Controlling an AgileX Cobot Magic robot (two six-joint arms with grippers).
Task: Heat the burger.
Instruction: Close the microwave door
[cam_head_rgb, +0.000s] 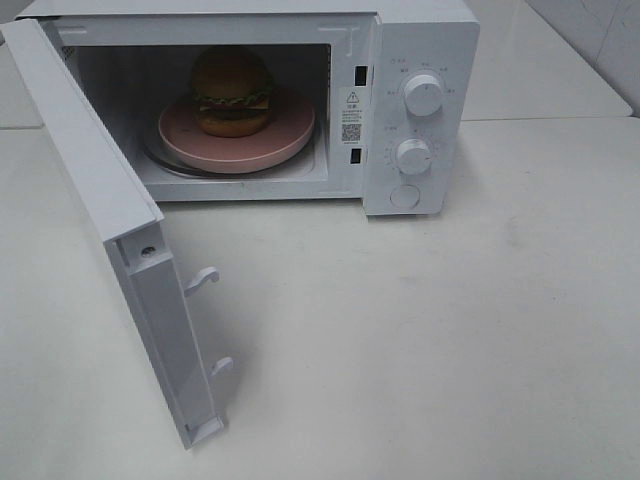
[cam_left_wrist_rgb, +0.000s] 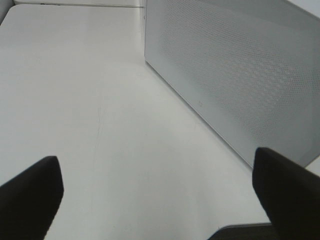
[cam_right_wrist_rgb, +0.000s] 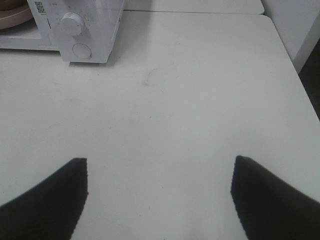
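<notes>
We find the burger inside the microwave; left tool and right tool apart, empty; next we push its door shut.

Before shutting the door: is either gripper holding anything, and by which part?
Nothing is held. Left gripper and right gripper are open and empty; the burger sits on the pink plate in the microwave.

The microwave stands at the far side of the table, its door swung out to the near left. Inside, the burger sits on the plate. On the microwave's right panel the upper knob is above the lower knob. My left claw hangs over the table left of the door, my right claw near and right of the microwave.
</notes>
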